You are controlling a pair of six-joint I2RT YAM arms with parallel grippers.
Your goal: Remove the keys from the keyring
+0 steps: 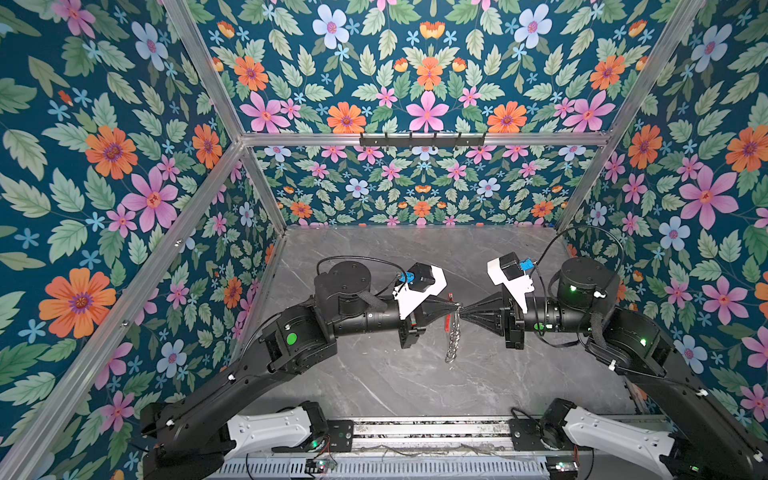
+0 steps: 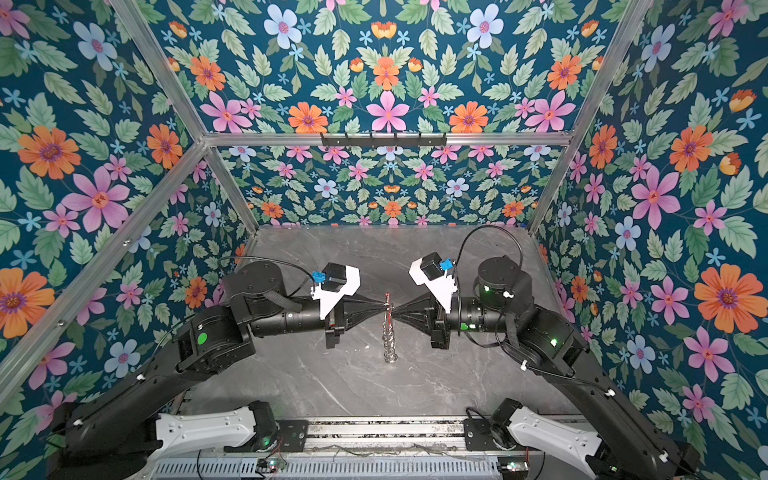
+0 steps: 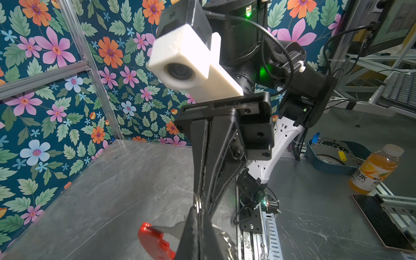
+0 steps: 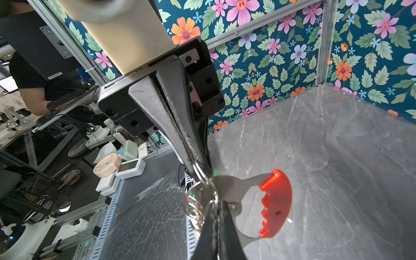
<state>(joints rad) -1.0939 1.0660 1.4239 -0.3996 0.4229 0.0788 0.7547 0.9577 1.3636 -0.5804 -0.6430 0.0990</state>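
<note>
The keyring (image 1: pixel 450 328) hangs edge-on above the grey table, between my two grippers, in both top views (image 2: pixel 388 328). It is a flat grey crescent plate (image 4: pixel 234 186) with a red curved strip (image 4: pixel 274 202) and a bunch of silver loops (image 4: pixel 194 207). From the left, my left gripper (image 1: pixel 455 309) (image 3: pixel 198 211) is shut on its upper edge, where a silver ring (image 3: pixel 198 203) shows at the tips. My right gripper (image 1: pixel 464 311) (image 4: pixel 218 202) is shut on the loops beside the plate. The two sets of tips almost touch. I cannot make out the keys among the loops.
Floral walls close in the left, back and right sides. A black hook rack (image 1: pixel 422 139) hangs on the back wall, and a metal rail (image 1: pixel 428 428) runs along the front. Outside the cell stand an orange drink bottle (image 3: pixel 373 171) and a blue tray (image 3: pixel 333 166).
</note>
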